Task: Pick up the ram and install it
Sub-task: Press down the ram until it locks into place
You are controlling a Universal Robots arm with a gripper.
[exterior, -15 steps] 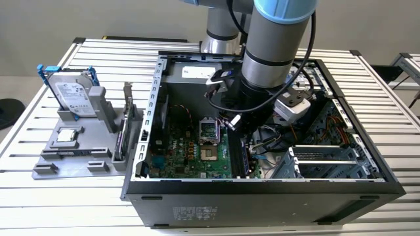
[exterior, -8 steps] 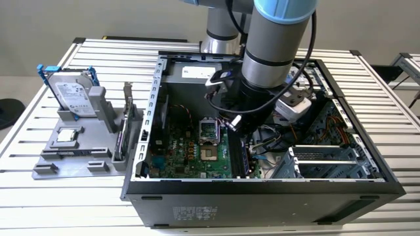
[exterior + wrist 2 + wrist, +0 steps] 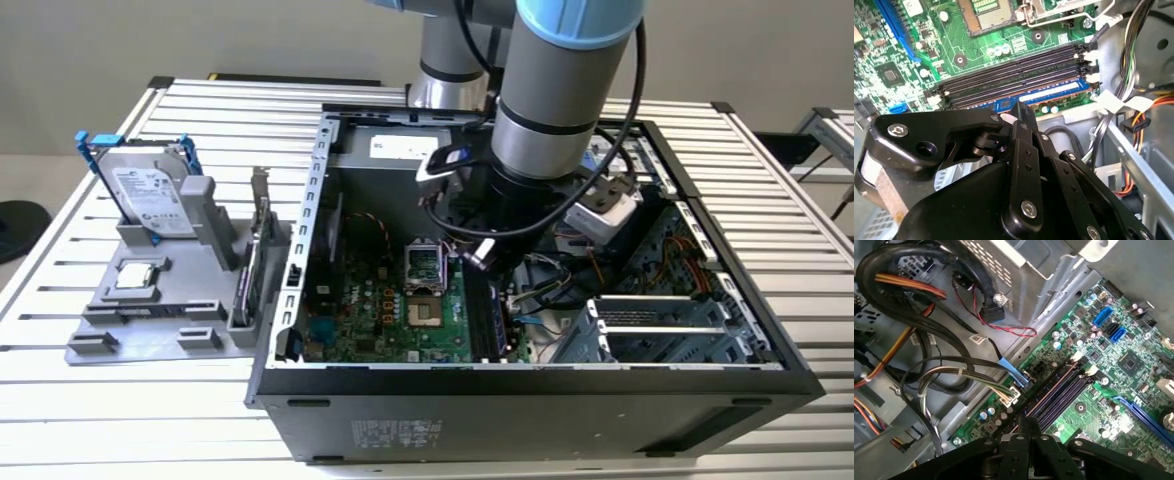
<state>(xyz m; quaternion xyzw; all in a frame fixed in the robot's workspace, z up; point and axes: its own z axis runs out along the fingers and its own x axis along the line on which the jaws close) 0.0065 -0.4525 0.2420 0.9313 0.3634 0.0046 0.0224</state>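
Insertion step: black linkage gripper (image 3: 1019, 112), fingers pinched together over the long dark ram stick (image 3: 1041, 97), above green motherboard (image 3: 899, 55). Seating seemingly calls for a straight downward press

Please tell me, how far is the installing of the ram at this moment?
Looks done: the ram is already inside the computer case, standing in line beside the empty black memory slots on the motherboard.
In hand: the tool is at the ram's edge.
Left: seating is unconfirmed; I cannot tell whether the ram is fully pressed in or latched.
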